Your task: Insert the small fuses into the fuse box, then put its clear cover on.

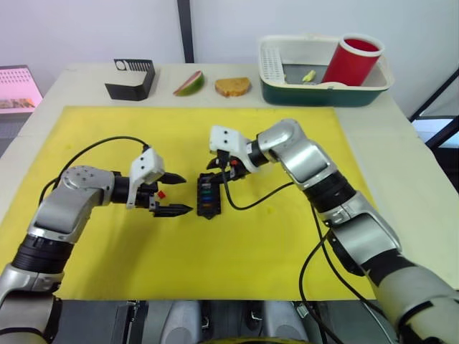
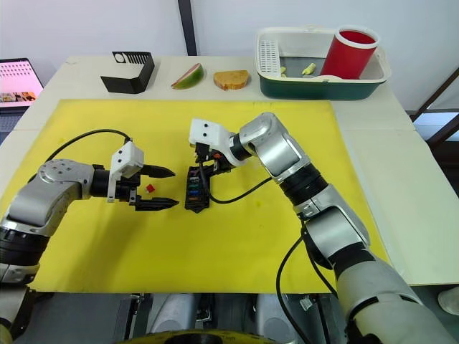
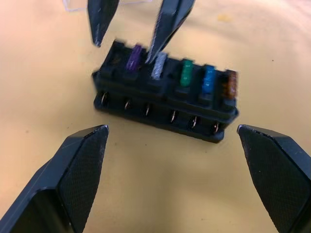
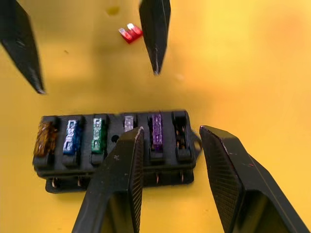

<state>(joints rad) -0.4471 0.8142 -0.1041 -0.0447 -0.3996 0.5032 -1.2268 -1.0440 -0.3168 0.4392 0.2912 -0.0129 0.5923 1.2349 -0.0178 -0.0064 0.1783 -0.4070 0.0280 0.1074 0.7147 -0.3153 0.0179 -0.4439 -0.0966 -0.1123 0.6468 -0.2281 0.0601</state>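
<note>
Hovering over the far end of the fuse box [image 1: 209, 197], the right gripper [image 4: 167, 141] is pointing its fingers down with a narrow gap between them, around the purple fuse [image 4: 156, 130] and next to the pale grey fuse [image 4: 128, 123]; they are clamping nothing, as far as I can judge. The box is lying on the yellow mat [image 1: 215, 265] between the two grippers. The orange fuse [image 4: 45, 138], blue fuse [image 4: 72, 136] and green fuse [image 4: 98, 135] are sitting in their slots, and the last slot beside the purple one is looking empty. The red fuse [image 4: 130, 33] is lying loose on the mat, just beside the left gripper [image 1: 177, 194], whose fingers are standing wide apart and holding nothing.

The step in hand is probably seating the grey or purple fuse fully. For doing it well, the fingers should be pressing straight down on the fuse top, without tilting the light box, and the left gripper could be steadying it.

The right wrist view is showing the red fuse and the empty slot clearly; the left wrist view is showing an edge of the clear cover [image 3: 80, 5] behind the box, which the head views are not making visible.
</note>
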